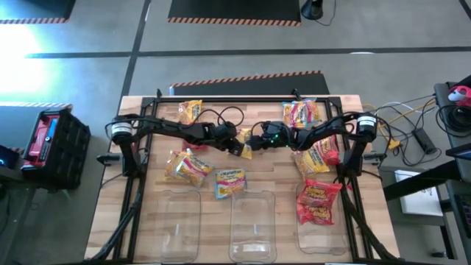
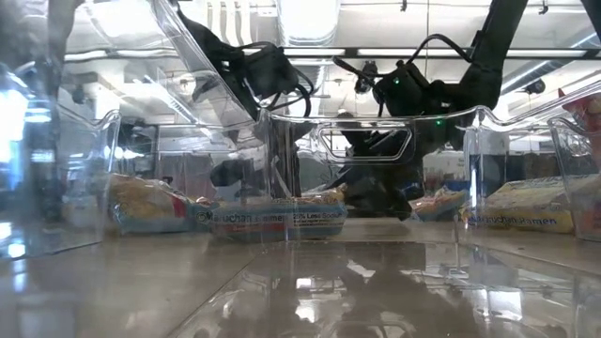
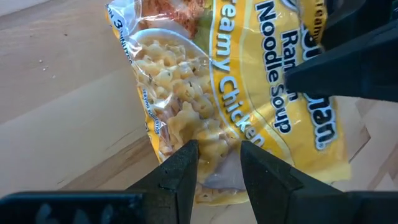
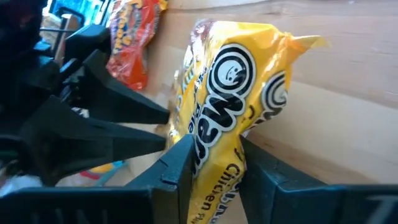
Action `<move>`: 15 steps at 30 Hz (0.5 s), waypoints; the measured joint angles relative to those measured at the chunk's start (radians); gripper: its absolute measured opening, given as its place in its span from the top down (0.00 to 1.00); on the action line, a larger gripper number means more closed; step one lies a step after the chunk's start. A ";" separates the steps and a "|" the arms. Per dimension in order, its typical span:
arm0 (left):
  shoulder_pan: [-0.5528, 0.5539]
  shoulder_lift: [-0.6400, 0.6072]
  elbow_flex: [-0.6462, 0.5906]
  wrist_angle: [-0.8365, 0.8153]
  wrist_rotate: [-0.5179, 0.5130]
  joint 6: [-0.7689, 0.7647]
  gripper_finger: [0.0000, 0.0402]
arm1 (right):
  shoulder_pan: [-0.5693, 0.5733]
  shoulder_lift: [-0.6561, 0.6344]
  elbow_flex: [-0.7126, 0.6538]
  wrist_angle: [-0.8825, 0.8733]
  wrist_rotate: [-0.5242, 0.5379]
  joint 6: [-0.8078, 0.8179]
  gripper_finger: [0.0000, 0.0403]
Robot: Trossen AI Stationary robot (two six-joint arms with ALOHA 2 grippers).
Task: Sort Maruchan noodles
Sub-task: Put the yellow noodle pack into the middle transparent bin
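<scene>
mid-table, both grippers, left (image 3: 217, 165) and right (image 4: 214, 165), clamped on one yellow packet (image 4: 236, 81), its label half hidden.

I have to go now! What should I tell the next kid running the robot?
Both tools pinch one yellow packet mid-table: left tool shut on one edge, right tool shut on the other.
Done: red packets lie in the right bin.
Left: loose packets on the table at back left, back right, front left and centre. The left bin and middle bin hold none.
</scene>
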 joint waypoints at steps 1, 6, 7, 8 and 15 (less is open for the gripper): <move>0.000 -0.012 -0.002 -0.003 0.006 0.011 0.73 | -0.002 -0.006 0.000 0.000 -0.010 -0.008 0.78; -0.002 -0.070 -0.005 -0.008 0.016 0.040 0.73 | -0.009 -0.045 0.000 -0.003 -0.017 -0.053 0.79; -0.001 -0.082 -0.003 -0.002 0.015 0.041 0.73 | -0.010 -0.050 0.000 -0.005 -0.016 -0.061 0.79; -0.001 -0.091 -0.002 -0.001 0.012 0.045 0.73 | -0.011 -0.054 0.000 -0.010 -0.016 -0.066 0.79; 0.000 -0.099 -0.002 -0.010 -0.018 0.046 0.73 | -0.012 -0.054 0.000 -0.050 -0.022 -0.082 0.79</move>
